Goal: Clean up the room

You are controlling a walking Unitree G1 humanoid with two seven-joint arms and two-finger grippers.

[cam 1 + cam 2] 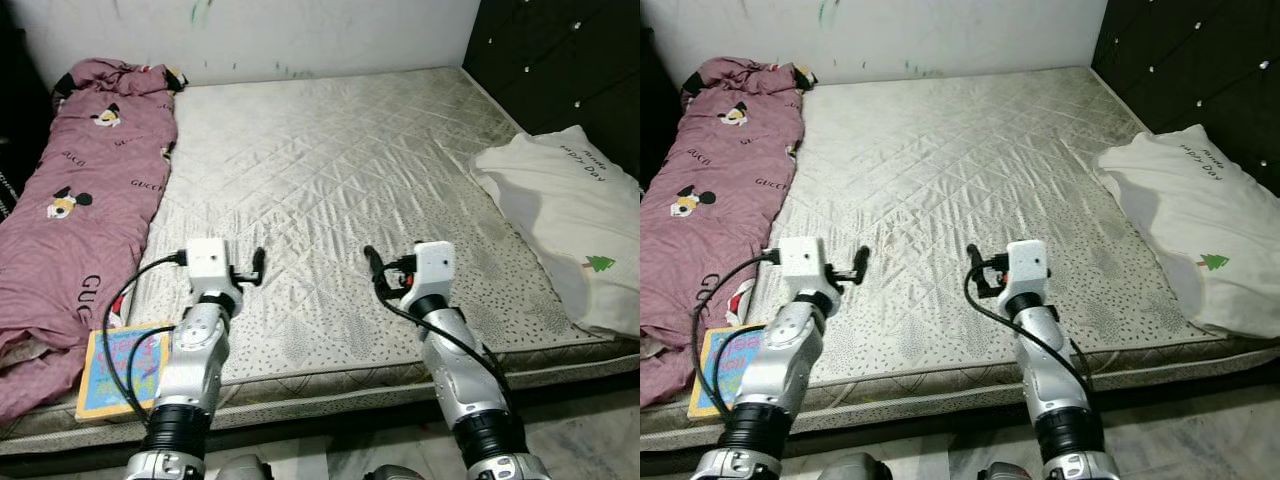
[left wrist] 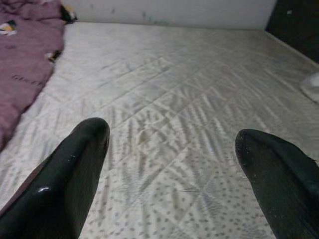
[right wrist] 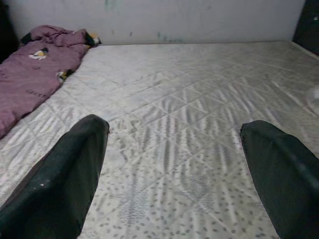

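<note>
A bare quilted mattress [image 1: 330,150] lies in front of me. A crumpled maroon blanket [image 1: 80,200] with cartoon prints runs along its left side. On the mattress's right side rests a white pillow [image 1: 570,210]. At the near left corner, beside the blanket, lies a colourful children's book [image 1: 118,372]. My left gripper [image 1: 256,266] hovers over the near part of the mattress, open and holding nothing; its fingers [image 2: 84,149] stand wide apart. My right gripper [image 1: 376,268] hovers level with it, a little to the right, also open and empty, black fingers [image 3: 84,144] spread.
A white wall [image 1: 300,30] stands behind the bed. A dark padded panel [image 1: 560,60] rises at the back right. A strip of tiled floor [image 1: 600,440] shows below the mattress edge at the near right.
</note>
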